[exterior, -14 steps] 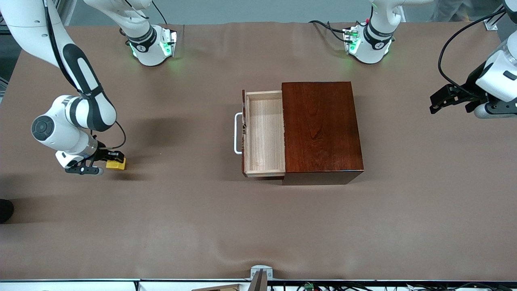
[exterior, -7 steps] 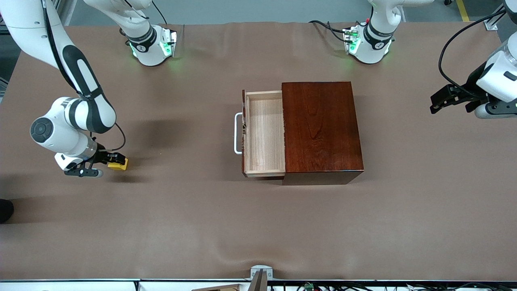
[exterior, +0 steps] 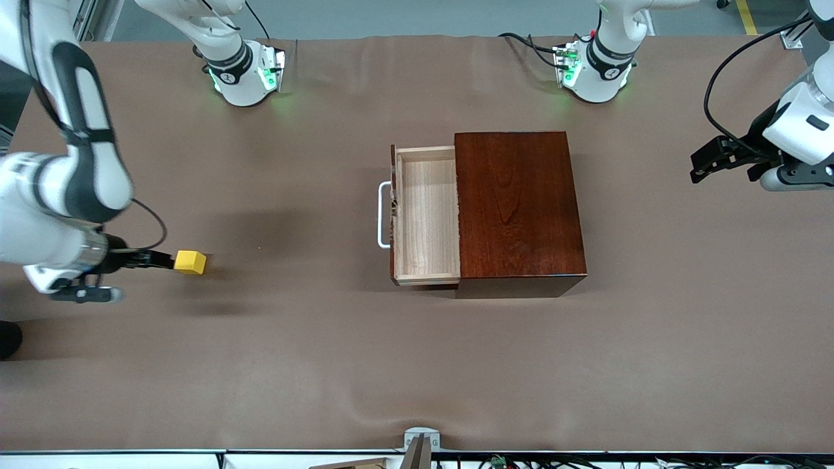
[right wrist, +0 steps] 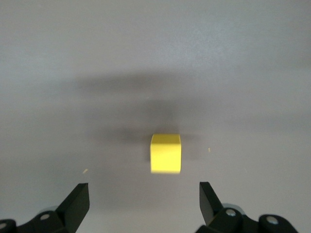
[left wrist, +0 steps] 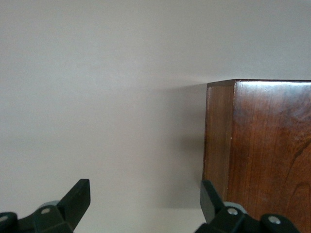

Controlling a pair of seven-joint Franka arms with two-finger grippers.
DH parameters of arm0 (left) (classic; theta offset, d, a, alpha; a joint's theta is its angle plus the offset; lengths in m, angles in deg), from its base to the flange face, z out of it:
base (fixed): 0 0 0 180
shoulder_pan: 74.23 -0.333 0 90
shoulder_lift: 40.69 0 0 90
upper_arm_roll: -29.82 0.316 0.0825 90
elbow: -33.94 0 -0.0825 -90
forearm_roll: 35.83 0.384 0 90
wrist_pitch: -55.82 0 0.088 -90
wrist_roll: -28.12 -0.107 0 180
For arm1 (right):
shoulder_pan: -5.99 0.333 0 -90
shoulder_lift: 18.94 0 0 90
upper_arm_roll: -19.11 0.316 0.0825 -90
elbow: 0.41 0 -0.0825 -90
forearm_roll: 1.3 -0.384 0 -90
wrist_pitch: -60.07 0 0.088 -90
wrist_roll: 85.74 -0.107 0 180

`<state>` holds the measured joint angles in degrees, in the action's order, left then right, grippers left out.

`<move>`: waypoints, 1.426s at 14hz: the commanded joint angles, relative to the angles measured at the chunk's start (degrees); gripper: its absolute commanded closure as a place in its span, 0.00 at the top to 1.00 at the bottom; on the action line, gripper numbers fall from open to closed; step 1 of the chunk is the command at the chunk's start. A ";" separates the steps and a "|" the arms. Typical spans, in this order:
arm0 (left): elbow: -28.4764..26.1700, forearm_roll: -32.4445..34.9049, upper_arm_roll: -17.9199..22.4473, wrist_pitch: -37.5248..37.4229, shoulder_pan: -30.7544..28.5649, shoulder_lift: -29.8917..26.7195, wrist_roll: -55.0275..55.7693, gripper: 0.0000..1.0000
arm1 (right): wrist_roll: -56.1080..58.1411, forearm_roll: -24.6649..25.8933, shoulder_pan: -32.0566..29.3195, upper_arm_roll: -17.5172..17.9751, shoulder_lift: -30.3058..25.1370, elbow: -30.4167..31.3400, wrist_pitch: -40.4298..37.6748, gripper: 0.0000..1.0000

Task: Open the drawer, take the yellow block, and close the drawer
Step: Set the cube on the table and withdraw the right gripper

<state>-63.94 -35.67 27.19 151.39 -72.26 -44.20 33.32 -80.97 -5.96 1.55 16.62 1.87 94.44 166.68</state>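
the small bright yellow cube [exterior: 190,262] sits alone on the brown table cover [exterior: 313,352] toward the right arm's end of the table, well apart from the drawer unit. in the right wrist view the yellow block [right wrist: 165,153] lies free on the cloth, ahead of the two black fingertips [right wrist: 77,201] and not between them. the right gripper [exterior: 153,260] is well above the level of the cube, on the side away from the drawer; its jaws are spread wide and hold nothing.

the pale light-wood drawer tray [exterior: 427,218] with its white u-shaped bar handle [exterior: 382,215] stands pulled out of the glossy dark reddish-brown wooden box [exterior: 518,208], the handle pointing toward the right arm's end; the tray looks bare inside.

the left gripper [exterior: 707,163] waits above the cover at the left arm's end of the table, apart from the box. in the left wrist view its black fingers [left wrist: 80,196] stand wide apart with nothing in them, and a corner of the dark wooden box [left wrist: 257,145] shows ahead
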 commanded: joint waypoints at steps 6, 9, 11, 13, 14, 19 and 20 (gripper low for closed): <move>0.50 -0.34 -0.45 0.59 -0.74 2.02 -1.59 1.00 | -8.96 2.80 2.77 0.65 -10.15 -9.60 -20.19 1.00; 1.72 0.02 -0.54 0.59 -0.57 3.51 -0.98 1.00 | -9.07 4.92 3.92 0.65 -15.52 -8.99 -21.88 1.00; 2.96 -0.24 -1.23 0.59 1.44 5.27 0.77 1.00 | -8.46 4.92 3.66 0.56 -18.95 -6.37 -22.14 1.00; 4.80 -0.51 -2.03 0.59 4.16 7.73 5.59 1.00 | -7.67 4.92 3.74 0.56 -21.77 -2.85 -21.01 1.00; 5.59 -0.68 -2.46 0.59 6.79 8.78 9.53 1.00 | -7.40 4.92 3.92 0.56 -22.21 -2.40 -20.30 1.00; 9.98 -0.68 -2.56 0.59 18.22 15.80 29.03 1.00 | -4.77 4.84 3.92 0.65 -22.22 -3.01 -17.31 1.00; 11.73 -0.68 -2.56 0.59 20.76 17.04 34.91 1.00 | -3.98 4.84 3.92 0.57 -22.13 -3.10 -17.13 1.00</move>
<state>-57.00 -35.70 24.21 152.73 -55.01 -30.71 60.69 -86.72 -1.89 5.55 17.10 -18.64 89.86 148.67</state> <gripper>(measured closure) 0.000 0.000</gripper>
